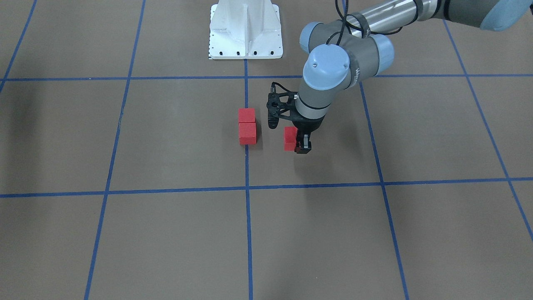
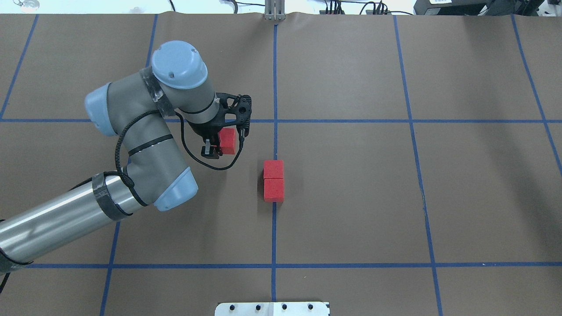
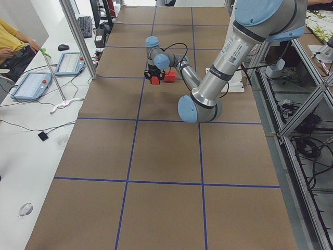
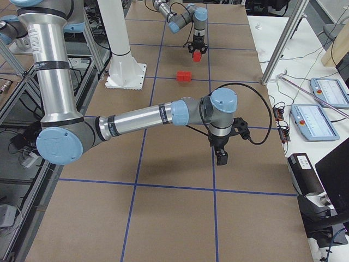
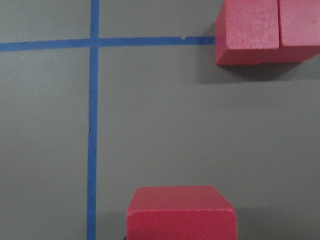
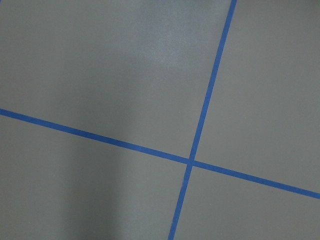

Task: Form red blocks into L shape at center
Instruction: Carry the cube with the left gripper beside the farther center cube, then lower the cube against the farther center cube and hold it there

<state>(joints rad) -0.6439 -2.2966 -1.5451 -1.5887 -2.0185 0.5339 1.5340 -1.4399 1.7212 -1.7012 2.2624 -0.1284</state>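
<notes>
— Status of the blocks?
— Pair (image 2: 273, 181) touching end to end, mid-tabletop (image 2: 395, 219), on the blue line (image 2: 274, 228). Third block (image 2: 228, 140) is clenched in the left tool (image 2: 219, 147), apart from the pair, toward the tabletop's left edge (whether it clears the surface, I cannot confirm).
— Handling?
— Judged light, rigid and matte, so unlikely to slip. Flat opposite faces are the place to grip. Set it squarely against an end block's side; a nudge could shift the pair.
— Right tool (image 4: 221, 157)?
— Toward the right edge. Released or clenched, cannot tell.
</notes>
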